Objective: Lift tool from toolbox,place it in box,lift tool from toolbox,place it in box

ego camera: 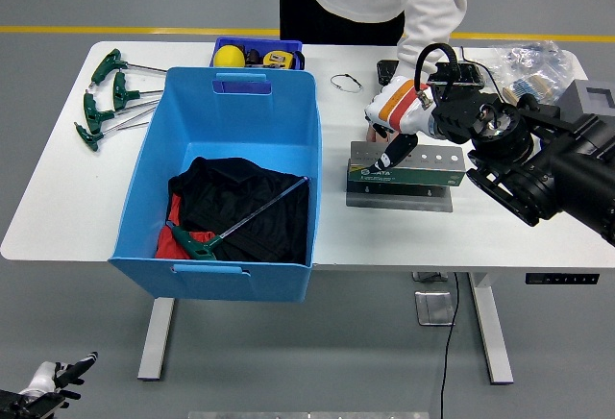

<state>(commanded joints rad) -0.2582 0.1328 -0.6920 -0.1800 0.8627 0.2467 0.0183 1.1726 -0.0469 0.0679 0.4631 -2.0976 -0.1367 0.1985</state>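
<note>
The green metal tool holder (423,171) stands on a grey plate right of the blue box (240,102). My right hand (389,135), in a white glove, is down on the holder's left end; what lies under it is hidden. In the box a green T-handle wrench (240,222) lies on black cloth (226,198). My left hand (53,381) hangs open below the table at the bottom left.
Several green T-handle wrenches (110,97) lie at the table's far left. A small blue bin (258,52) with a yellow ball and tape measure stands behind the box. A plastic bag (527,61) lies at the far right. A person's sleeve (428,15) reaches down over the table's far edge.
</note>
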